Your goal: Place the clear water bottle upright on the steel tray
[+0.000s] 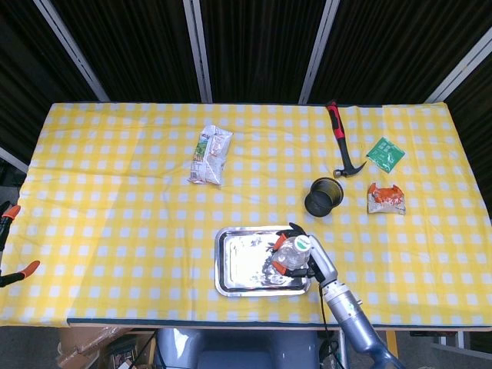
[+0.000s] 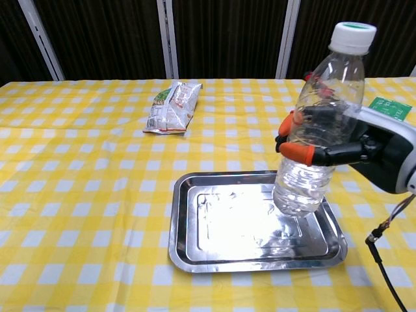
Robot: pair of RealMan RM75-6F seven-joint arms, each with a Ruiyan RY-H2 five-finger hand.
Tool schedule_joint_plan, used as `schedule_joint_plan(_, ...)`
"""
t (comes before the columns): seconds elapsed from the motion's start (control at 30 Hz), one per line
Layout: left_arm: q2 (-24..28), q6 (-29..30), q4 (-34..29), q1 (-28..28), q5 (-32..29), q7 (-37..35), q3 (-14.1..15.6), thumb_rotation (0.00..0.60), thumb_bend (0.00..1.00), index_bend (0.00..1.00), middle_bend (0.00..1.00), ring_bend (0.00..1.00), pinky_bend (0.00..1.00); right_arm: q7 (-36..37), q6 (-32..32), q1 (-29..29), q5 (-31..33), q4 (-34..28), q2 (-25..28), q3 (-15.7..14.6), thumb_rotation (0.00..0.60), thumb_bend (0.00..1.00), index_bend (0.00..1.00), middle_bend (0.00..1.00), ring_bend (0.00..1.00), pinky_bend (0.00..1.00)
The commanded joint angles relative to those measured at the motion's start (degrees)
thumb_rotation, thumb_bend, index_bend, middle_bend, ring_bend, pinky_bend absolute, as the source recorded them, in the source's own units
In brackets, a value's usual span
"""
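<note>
- The clear bottle point(image 2: 318, 123) is gripped by the right hand point(image 2: 351, 146), fingers wrapped around it.
- It is held nearly upright above the steel tray point(image 2: 195, 250).

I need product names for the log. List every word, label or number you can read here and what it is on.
No text can be read.
Snack bag: print too blurred.
Green packet: print too small.
Orange packet: print too small.
Bottle in the right hand: no label visible.
Tray: unmarked.
</note>
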Motion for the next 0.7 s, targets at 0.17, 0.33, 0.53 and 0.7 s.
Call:
schedule_joint_plan(0.17,0.0,0.1,-0.1,0.1,0.1,0.1,0.0,0.600,0.19,0.05,0.00,0.00,0.00,-3.6,-2.2,2.0,0.7,3.4,-5.6,-0.4,0.600,0.83,0.81,0.62,0.25,0.00)
schedule_joint_plan(0.33,0.2,0.0,0.2,0.0,-0.3,-0.4,-0.1,0.600,0.19,0.05,0.00,0.00,0.00,-4.6,-2.1,2.5,0.7,6.3,-8.9,-0.5,0.600,0.83,0.81,0.62,0.25,0.00)
schedule_joint_plan(0.53,0.2,-0.3,0.2,-0.1,-0.3,-0.3,-0.1,0.600,0.19,0.05,0.00,0.00,0.00,-4.6,-2.0,2.9,0.9,9.7,-11.7,0.0,0.600,0.83,0.81,0.62,0.25,0.00)
schedule_joint_plan(0.7,0.1,-0.5,0.2,-0.2,-0.4,0.1,0.0,0.600,0.19,0.05,0.00,0.00,0.00,-4.0,-1.2,2.8,1.4,12.4,-13.2,0.9,0.600,0.83,0.81,0.62,0.25,0.00)
